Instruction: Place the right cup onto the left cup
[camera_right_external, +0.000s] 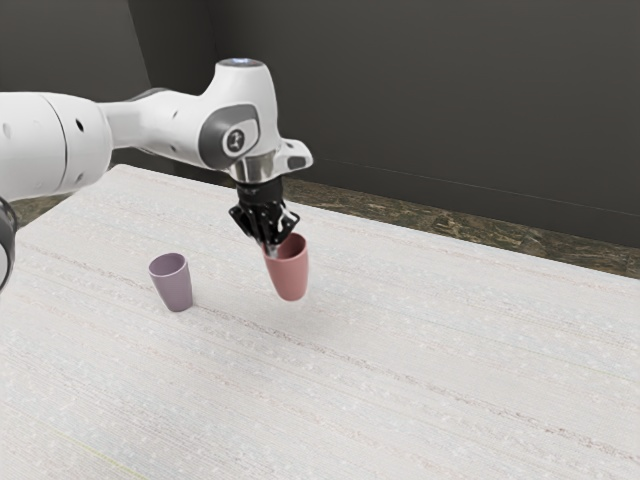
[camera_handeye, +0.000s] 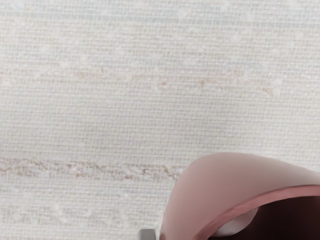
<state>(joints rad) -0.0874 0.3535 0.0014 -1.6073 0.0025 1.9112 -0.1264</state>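
Observation:
The black gripper (camera_right_external: 272, 248) points down at the pink cup (camera_right_external: 290, 272), at the rim's side nearer the exterior view's left. It is shut on the cup's wall, one finger inside and one outside. In the wrist view the pink cup (camera_handeye: 220, 182) shows its outer wall and dark opening, with a grey fingertip against the outside and a pale one within. The cup leans slightly; whether its base touches the table I cannot tell. A purple cup (camera_right_external: 175, 285) stands apart, toward the exterior view's left, its mouth up.
The pale, streaked table (camera_right_external: 400, 380) extends around both cups. Its far edge runs behind the gripper, with a dark wall (camera_right_external: 450, 110) beyond. The white arm reaches in above the table from the exterior view's left.

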